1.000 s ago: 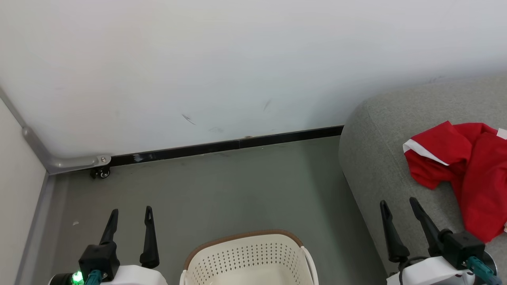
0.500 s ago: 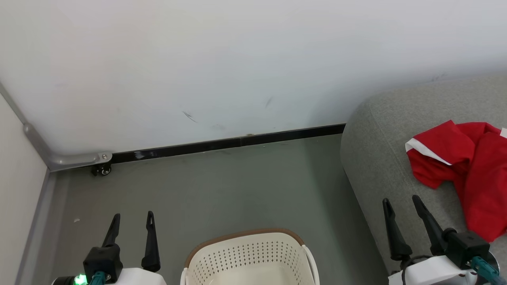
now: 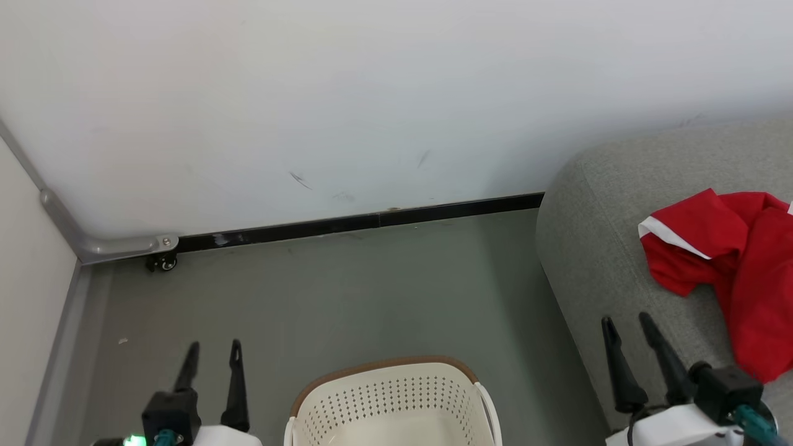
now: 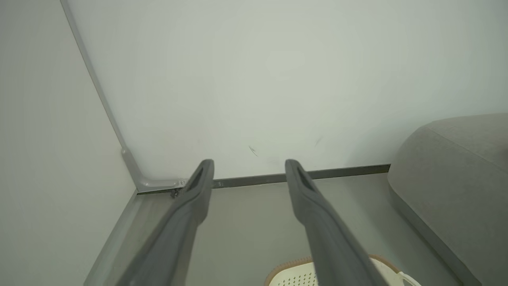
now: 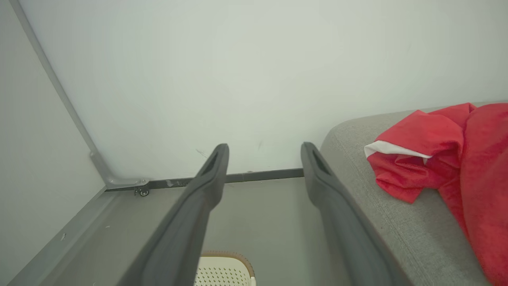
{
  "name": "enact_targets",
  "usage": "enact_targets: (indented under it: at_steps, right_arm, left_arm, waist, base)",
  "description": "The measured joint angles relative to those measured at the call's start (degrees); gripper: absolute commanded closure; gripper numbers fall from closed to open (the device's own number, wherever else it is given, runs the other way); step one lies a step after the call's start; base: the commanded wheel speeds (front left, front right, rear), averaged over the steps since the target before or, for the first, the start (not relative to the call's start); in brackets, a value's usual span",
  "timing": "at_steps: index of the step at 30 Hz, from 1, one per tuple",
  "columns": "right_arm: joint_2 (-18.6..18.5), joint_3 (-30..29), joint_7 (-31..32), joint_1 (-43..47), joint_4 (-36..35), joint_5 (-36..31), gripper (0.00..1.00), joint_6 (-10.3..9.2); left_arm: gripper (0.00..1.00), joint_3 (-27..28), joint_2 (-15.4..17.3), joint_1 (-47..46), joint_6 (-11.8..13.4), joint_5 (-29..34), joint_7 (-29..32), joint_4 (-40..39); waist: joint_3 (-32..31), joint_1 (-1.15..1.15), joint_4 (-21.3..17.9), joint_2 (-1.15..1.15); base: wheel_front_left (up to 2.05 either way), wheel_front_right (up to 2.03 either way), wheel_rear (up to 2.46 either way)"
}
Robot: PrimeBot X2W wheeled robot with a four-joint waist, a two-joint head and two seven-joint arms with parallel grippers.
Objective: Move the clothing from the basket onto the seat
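Lowered slightly, the left gripper point(image 3: 214, 344) is held open and empty, like the right gripper point(image 3: 625, 319) beside the clothing point(image 3: 743, 266).

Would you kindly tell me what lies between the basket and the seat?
Bare grey floor separates the basket from the seat, per the head view.

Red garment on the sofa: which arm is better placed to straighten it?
Right, probably. The right end effector hangs open by the light grey woven sofa, near the bright red fabric garment; the left end effector sits to the left of the cream perforated plastic basket.
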Motion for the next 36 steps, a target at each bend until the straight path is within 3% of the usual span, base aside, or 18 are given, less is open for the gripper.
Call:
enact_targets:
  at_steps: [8,23,30,36]
  right_arm:
    - [0.54,-0.01,0.24,2.16,3.26,1.32,1.00,-0.01]
    - [0.56,-2.81,4.41,-0.25,4.92,14.60,1.00,-0.01]
    - [0.56,-3.24,5.73,-0.65,4.85,19.41,1.00,-0.01]
    - [0.56,-3.60,7.09,-0.74,4.60,24.34,1.00,-0.01]
  left_arm:
    - [1.00,0.02,-1.53,2.25,-0.71,-1.10,0.76,2.74]
    - [1.00,3.69,-2.41,2.09,-3.94,-14.35,4.66,3.43]
    - [1.00,4.91,-2.90,1.78,-5.34,-18.59,5.84,3.26]
    - [1.00,6.20,-3.22,1.47,-6.46,-23.06,7.27,3.02]
  waist:
    - [0.04,0.00,0.06,0.00]
    - [0.34,0.03,0.55,0.00]
    - [0.44,0.24,0.83,0.00]
    - [0.39,0.56,1.05,0.00]
  base:
    - [0.00,0.00,0.00]
    - [0.00,0.00,0.00]
    - [0.00,0.00,0.00]
    - [0.00,0.00,0.00]
